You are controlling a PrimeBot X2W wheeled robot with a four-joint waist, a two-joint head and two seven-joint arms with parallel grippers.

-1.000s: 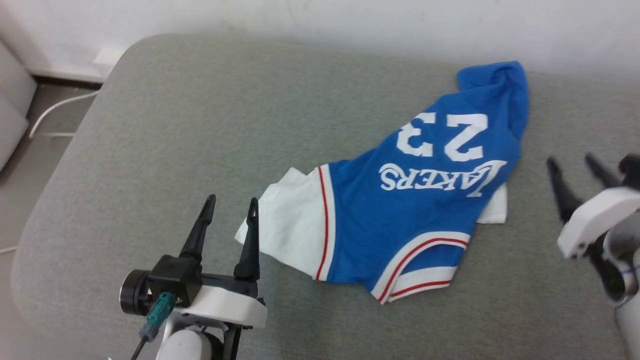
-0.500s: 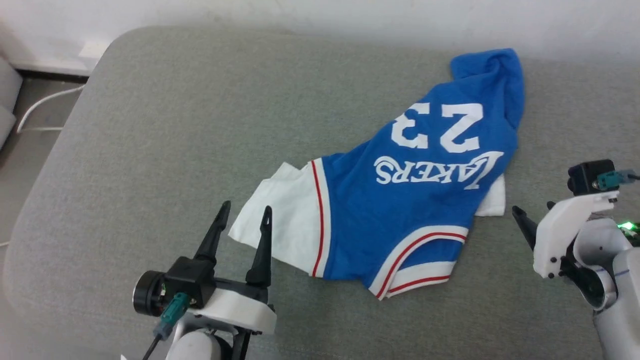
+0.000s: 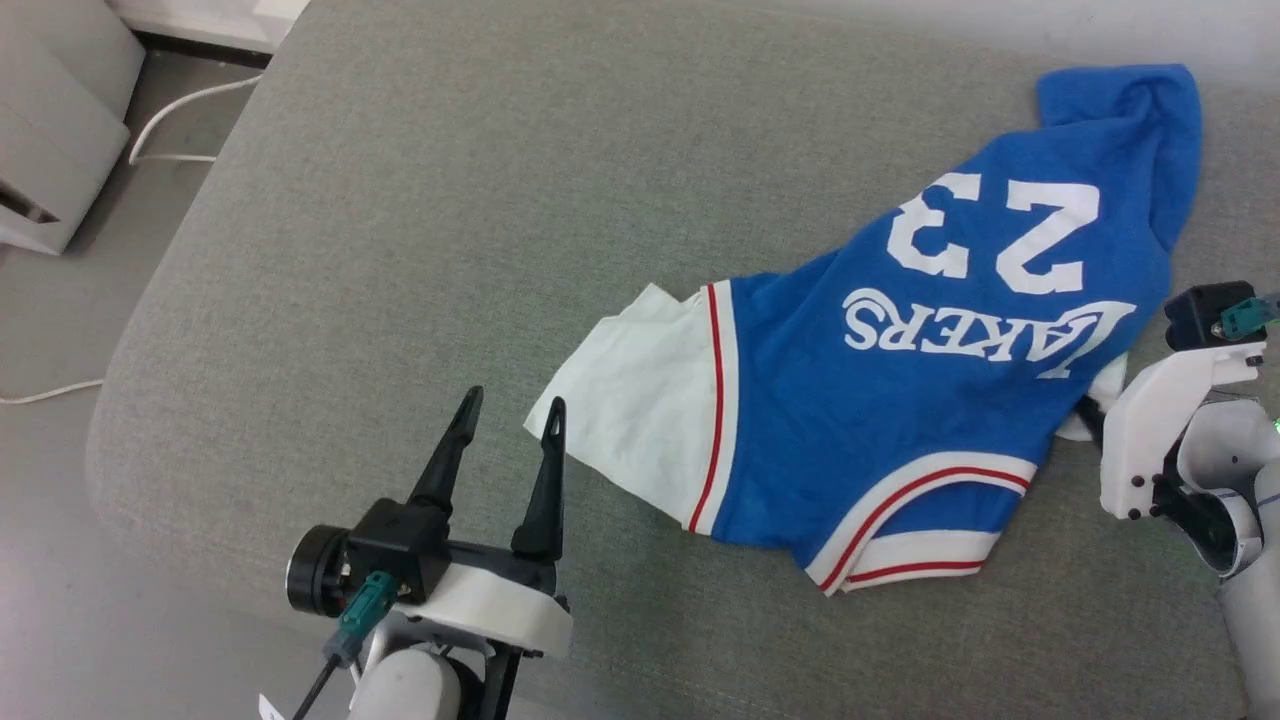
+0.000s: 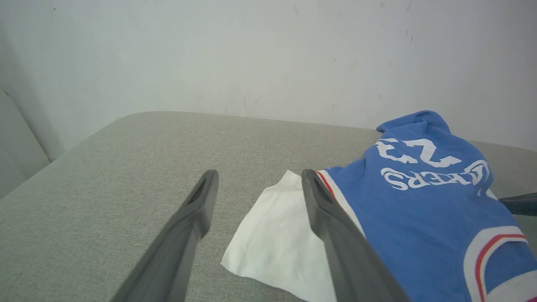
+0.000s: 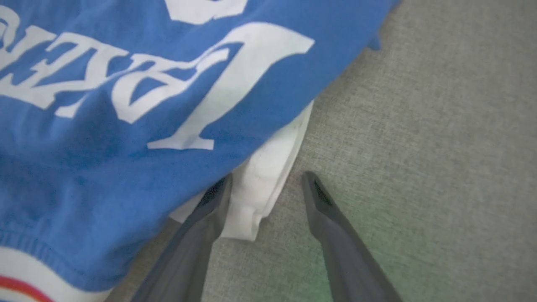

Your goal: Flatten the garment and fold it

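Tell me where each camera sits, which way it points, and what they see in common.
Head view: on the head, looking down at the grey cushion and the garment; left gripper at lower left, right arm's white wrist at the right edge.
Left wrist view: low, looking along its open fingers across the cushion toward the wall, garment on the right.
Right wrist view: close above the garment's white sleeve; right gripper open, fingers either side of the sleeve.
Shared: all three show the LAKERS print.

left gripper (image 3: pixel 512 400) has long dark tapered fingers (image 3: pixel 545 480); white plastic wrist shell (image 3: pixel 495 610); black camera block (image 3: pixel 400 540) with a teal plug (image 3: pixel 360 608); right wrist shell (image 3: pixel 1150 430) has dark screws (image 3: pixel 1133 513)
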